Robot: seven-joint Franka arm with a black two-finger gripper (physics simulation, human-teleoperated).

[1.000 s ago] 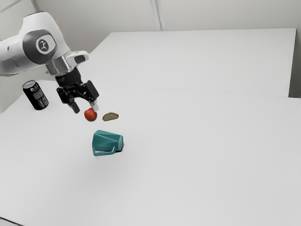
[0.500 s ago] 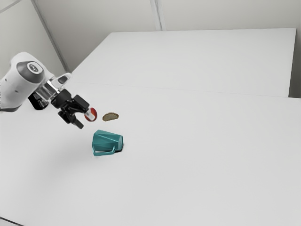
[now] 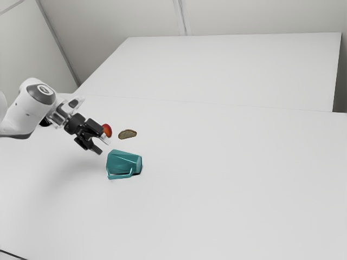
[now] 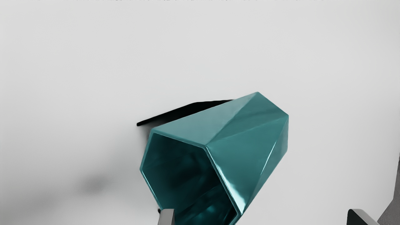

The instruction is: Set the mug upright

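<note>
The teal faceted mug (image 3: 124, 163) lies on its side on the white table, its handle toward the exterior view's bottom. My gripper (image 3: 103, 147) is above the table, just off the mug's open end toward the exterior view's left, touching nothing that I can make out. In the wrist view the mug (image 4: 247, 134) shows its dark open mouth and slanted side. The gripper (image 4: 259, 217) stands open there, its fingertips wide apart; one overlaps the mug's rim in the picture, the other is well out to the side of the mug.
A red ball-like object (image 3: 107, 130) rests right behind the gripper, with a brown flat piece (image 3: 127, 134) beside it. A black can (image 3: 44, 122) is mostly covered by the arm. The white table (image 3: 227, 173) extends toward the exterior view's right.
My gripper has come down and toward the exterior view's bottom, nearer the mug's open end, and the arm now covers most of the can. The mug has not moved.
</note>
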